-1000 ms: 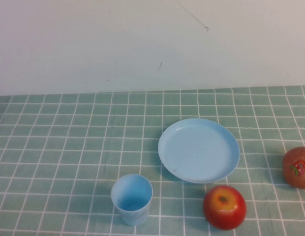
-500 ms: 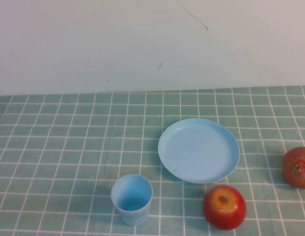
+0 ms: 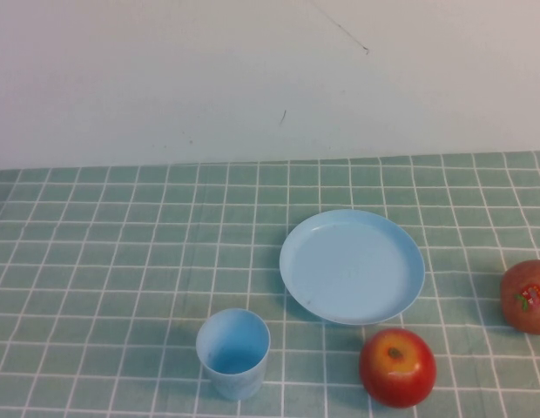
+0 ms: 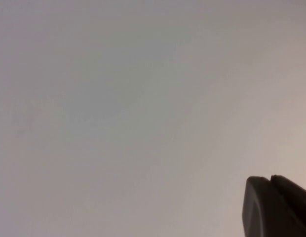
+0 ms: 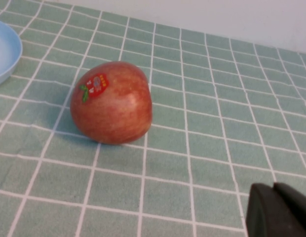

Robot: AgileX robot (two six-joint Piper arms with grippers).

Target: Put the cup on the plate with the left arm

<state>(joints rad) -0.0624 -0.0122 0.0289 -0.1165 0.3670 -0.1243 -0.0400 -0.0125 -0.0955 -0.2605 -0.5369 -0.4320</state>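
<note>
Standing upright near the table's front edge, a little left of centre, the cup [image 3: 233,352] rests with its open mouth up on the green checked tablecloth [image 3: 104,261]. We see the plate [image 3: 352,266] farther back and to the right of it, lying flat on the cloth, apart from the cup, with nothing on it. A red apple [image 3: 397,367] sits just in front of the plate's near rim, by the front edge, close to the plate, though we cannot tell if they touch. A second, duller apple with a sticker [image 3: 526,296] lies at the table's right edge, well apart from the cup.

Neither arm shows in the high view. Our left gripper [image 4: 276,207] appears only as a dark corner in the left wrist view, facing a plain pale surface; its jaws are closed and it holds nothing. Our right gripper [image 5: 279,210] shows likewise as a dark corner in the right wrist view, above the cloth near the stickered apple [image 5: 111,102]; its jaws are closed. A bit of the plate's rim [image 5: 6,54] shows there too.
</note>
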